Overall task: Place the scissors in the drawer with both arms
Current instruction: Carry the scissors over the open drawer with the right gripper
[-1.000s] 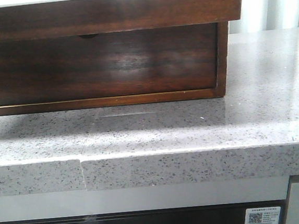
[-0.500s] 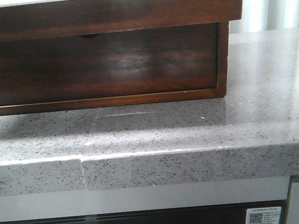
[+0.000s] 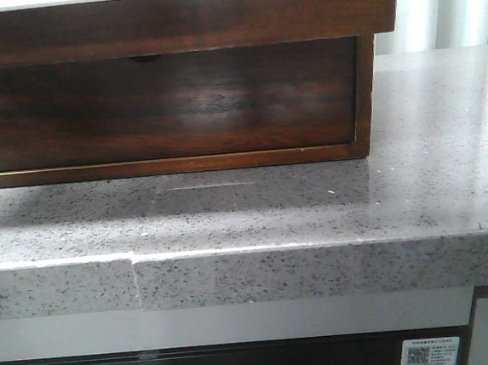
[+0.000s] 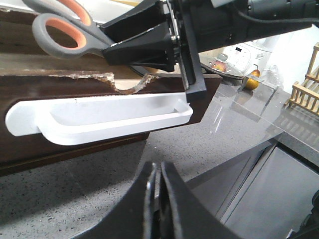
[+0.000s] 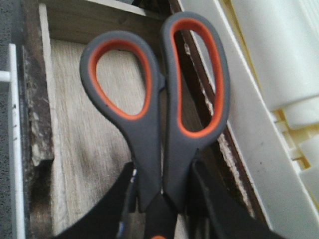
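right tool [image 5: 159,199] is clamped on the scissors [image 5: 159,99], fingers pinching the grey handles just below the two orange-lined loops, loops pointing away from the wrist. in the right wrist view the scissors hang over the pale wood floor of the drawer [image 5: 94,149], drawer pulled open, its dark brown side wall running diagonally under the right loop. not touching the drawer floor as far as i can tell.

left wrist view: left tool [image 4: 155,199] has its fingers pressed together, holding nothing, hovering over the grey speckled surface [image 4: 75,194] in front of the box. same view shows the right tool [image 4: 144,42] coming in from above with the scissors [image 4: 65,27] held over the open drawer [image 4: 60,79]; white tray [image 4: 99,117] sits at the wood edge just below.

front view: only the dark wooden box [image 3: 170,18] on the speckled surface [image 3: 315,210], drawer front [image 3: 160,104] with the half-round notch at its top edge. neither arm nor the scissors show in this view. a small qr label [image 3: 428,352] sits low on the cabinet front.
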`<state>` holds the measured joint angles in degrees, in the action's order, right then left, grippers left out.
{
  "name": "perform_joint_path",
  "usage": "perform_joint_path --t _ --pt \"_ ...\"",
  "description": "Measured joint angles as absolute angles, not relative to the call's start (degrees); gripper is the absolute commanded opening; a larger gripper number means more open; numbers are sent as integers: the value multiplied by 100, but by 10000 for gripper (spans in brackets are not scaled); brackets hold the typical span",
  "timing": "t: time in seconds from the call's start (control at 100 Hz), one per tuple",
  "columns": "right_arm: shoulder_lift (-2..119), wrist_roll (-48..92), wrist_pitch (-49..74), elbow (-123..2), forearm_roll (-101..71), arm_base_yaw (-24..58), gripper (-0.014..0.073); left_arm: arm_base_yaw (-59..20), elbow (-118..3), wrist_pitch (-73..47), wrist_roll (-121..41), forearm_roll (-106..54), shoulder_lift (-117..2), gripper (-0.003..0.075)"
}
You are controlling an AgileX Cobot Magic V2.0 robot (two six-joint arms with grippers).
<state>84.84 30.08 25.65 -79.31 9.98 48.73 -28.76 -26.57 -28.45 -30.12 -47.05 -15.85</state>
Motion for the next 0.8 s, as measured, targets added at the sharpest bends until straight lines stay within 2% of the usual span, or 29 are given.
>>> perform_joint_path --t 0.04,0.09,0.14,0.17,0.22,0.27,0.34,0.42,0.46,0.49,0.58,0.8 --pt "8499 2969 2585 -7931 1006 4861 398 -2876 -2657 -2845 -3012 -4705 -1572 -19" --pt "8498 2881 2595 -7931 1018 4850 518 -2876 -2657 -2855 -3012 -4705 -1573 -19" --pt "8486 2772 2554 -7946 1036 4850 578 -2876 -2657 -2855 -3012 -4705 -1573 -19" --pt "8461 2690 2527 -7946 1035 4840 577 -2876 -2657 -2855 -3012 -4705 -1573 -19" --pt "8413 2576 2527 -7946 1035 4828 547 -2876 -2657 -2855 -3012 -4705 -1573 -19" --pt "8319 2434 2580 -7946 967 4828 479 -2876 -2657 -2855 -3012 -4705 -1573 -19" --pt "8113 2195 2664 -7946 753 4828 302 -2876 -2657 -2855 -3012 -4694 -1573 -19" --pt "7747 1990 2813 -7946 445 4828 43 -2876 -2657 -2736 -3012 -4638 -1573 -19" --pt "7493 1933 2894 -7908 290 4828 -48 -2876 -2657 -2669 -3012 -4571 -1573 -19" --pt "7297 1907 2907 -7861 220 4828 -80 -2876 -2657 -2596 -3012 -4520 -1573 -19" --pt "6559 1867 2896 -7514 112 4828 -33 -2876 -2657 -2419 -3012 -4306 -1530 -19" --pt "4237 1856 2714 -5638 101 4790 -31 -2876 -2643 -2262 -3012 -3729 -1168 -19"
